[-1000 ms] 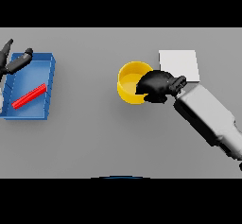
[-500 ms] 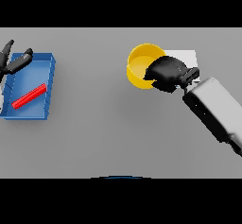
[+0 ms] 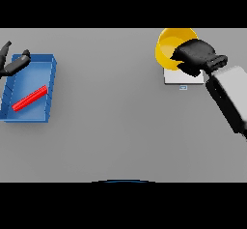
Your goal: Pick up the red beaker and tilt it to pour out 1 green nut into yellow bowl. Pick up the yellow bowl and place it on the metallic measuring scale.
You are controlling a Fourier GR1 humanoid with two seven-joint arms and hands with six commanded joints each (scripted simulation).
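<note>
Head view, one item after another. Right hand [image 3: 195, 56]: dark, at the end of a white and grey arm that comes in from the right side, set at the upper right of the grey table [image 3: 116, 126]; its fingers are curled round the near right rim of the yellow bowl [image 3: 169, 47] and grip it. Yellow bowl: round, open side turned toward the viewer, its pale inside wall showing to the left of the curled fingers, its top edge cut by the upper limit of the scene; whether anything lies inside cannot be told. Metallic measuring scale [image 3: 176, 77]: a pale flat square slab directly below the fingers and the bowl, only its near edge and left corner showing, the rest covered by hand and bowl; a small marking sits at its near edge. Whether the bowl rests on the slab or hangs above it cannot be told. Left hand [image 3: 12, 64]: dark, at the far left edge of the table, fingers straight and spread apart, holding nothing, its fingertips over the far left corner of the blue tray [image 3: 50, 85]. Blue tray: rectangular, walled, lying just below and to the right of those fingers. Red beaker [image 3: 30, 98]: a long red piece lying slantwise on the tray floor, below the left fingers and apart from them.
</note>
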